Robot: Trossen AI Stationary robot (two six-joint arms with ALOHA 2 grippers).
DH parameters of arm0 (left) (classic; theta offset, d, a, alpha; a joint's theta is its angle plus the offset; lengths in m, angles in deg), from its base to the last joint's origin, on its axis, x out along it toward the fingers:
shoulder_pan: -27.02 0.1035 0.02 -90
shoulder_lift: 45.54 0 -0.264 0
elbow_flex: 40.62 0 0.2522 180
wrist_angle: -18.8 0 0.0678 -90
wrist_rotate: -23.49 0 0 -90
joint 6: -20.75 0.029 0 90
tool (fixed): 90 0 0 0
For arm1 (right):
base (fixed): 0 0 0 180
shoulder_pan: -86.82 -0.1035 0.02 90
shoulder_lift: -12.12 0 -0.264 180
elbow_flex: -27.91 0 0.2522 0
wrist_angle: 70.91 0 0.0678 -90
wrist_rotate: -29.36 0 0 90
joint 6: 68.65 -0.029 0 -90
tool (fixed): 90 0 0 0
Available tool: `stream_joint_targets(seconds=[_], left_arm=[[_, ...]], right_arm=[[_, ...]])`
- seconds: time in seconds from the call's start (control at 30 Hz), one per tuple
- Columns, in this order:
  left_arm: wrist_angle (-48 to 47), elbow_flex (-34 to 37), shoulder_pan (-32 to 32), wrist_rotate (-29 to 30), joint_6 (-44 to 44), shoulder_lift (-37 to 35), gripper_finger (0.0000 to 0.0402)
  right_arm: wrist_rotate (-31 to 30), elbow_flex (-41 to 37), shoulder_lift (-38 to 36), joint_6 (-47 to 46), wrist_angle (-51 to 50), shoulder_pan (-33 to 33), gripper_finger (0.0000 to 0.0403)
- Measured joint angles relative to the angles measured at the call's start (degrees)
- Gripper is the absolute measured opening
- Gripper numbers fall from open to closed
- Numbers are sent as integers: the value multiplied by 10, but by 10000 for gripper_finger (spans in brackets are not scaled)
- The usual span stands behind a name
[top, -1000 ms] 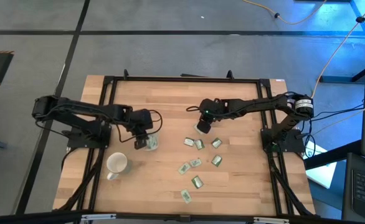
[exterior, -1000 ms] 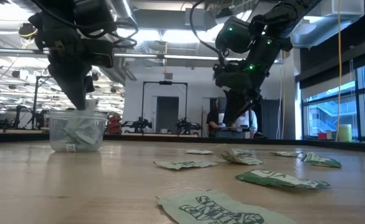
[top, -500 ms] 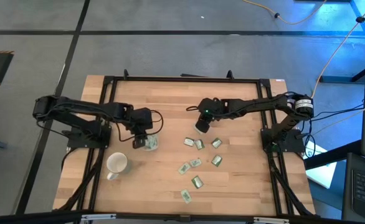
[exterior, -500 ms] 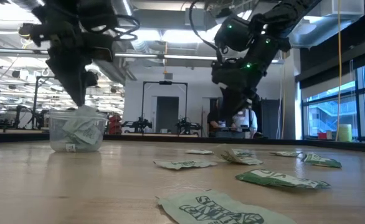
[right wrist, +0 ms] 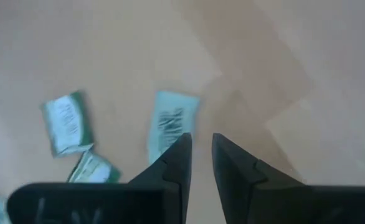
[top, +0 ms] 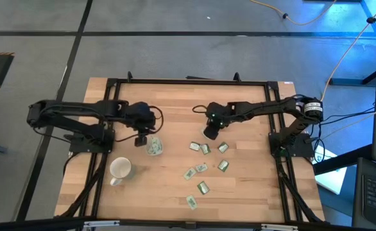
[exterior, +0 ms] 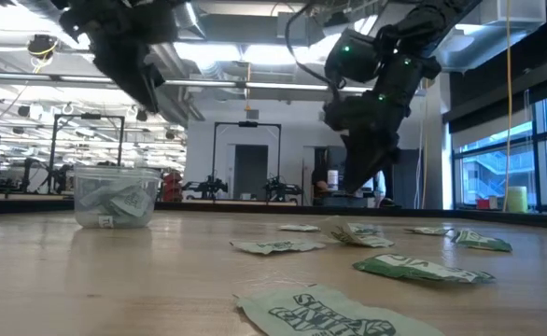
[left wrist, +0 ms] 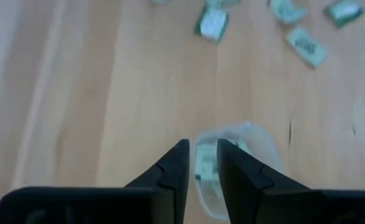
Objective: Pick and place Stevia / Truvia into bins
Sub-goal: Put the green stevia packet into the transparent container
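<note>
The wooden table (top: 252, 186) takes up most of what I can see, with a black frame round its edge. Both dark arms reach in over it from opposite sides.

The left gripper (top: 140, 139) hangs in the air just beside the clear plastic cup (top: 154, 147), a little toward the arm's own side of it, with nothing between its fingers (left wrist: 175, 163). They stand narrowly apart, a thin slit of daylight between them, and through that slit the left wrist view looks down into the cup (left wrist: 232, 168). From table height the cup (exterior: 115, 195) sits on the wood below that gripper (exterior: 152, 93), with several green and white sachets (exterior: 124, 201) piled inside.

The right gripper (top: 210, 133) hovers above the bare wood near the middle of the table, low at the edge of the scattered sachets (top: 205, 149). Its fingers (right wrist: 176, 155) too are nearly together, a slim gap only, and hold nothing. One sachet (right wrist: 170, 124) lies flat just ahead of its fingertips, two more (right wrist: 66, 124) off to one side.

A white mug (top: 120, 169) stands on the table on the near side of the left gripper, apart from the cup.

The loose sachets lie spread across the table on the right gripper's side of the cup, well apart from it, some singly, some in overlapping pairs.
</note>
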Motion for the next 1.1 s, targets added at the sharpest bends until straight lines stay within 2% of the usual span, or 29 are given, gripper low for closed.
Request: stream_joint_targets(seconds=[0.13, 0.3, 0.37, 0.5, 0.67, 0.93, 1.1], left_arm=[[76, 32, 1, -11, 25, -40, 77], [268, 134, 2, -34, 41, -86, 77], [337, 172, 2, -39, 41, -98, 77], [419, 222, 2, -41, 35, -116, 77], [462, 238, 2, -32, 4, -118, 77], [464, 238, 2, -32, 3, -117, 77], [463, 238, 2, -31, 4, -117, 77]], right_arm=[[2, 0, 0, 39, 11, -21, 68], [-50, 0, 8, 128, 35, -62, 68], [-59, 1, 16, 131, 45, -73, 68], [-66, 1, 36, 110, 43, -77, 68], [-66, 0, 70, 100, 41, -75, 68], [-70, 4, 106, 90, 46, -75, 65], [-70, 3, 110, 85, 44, -75, 34]])
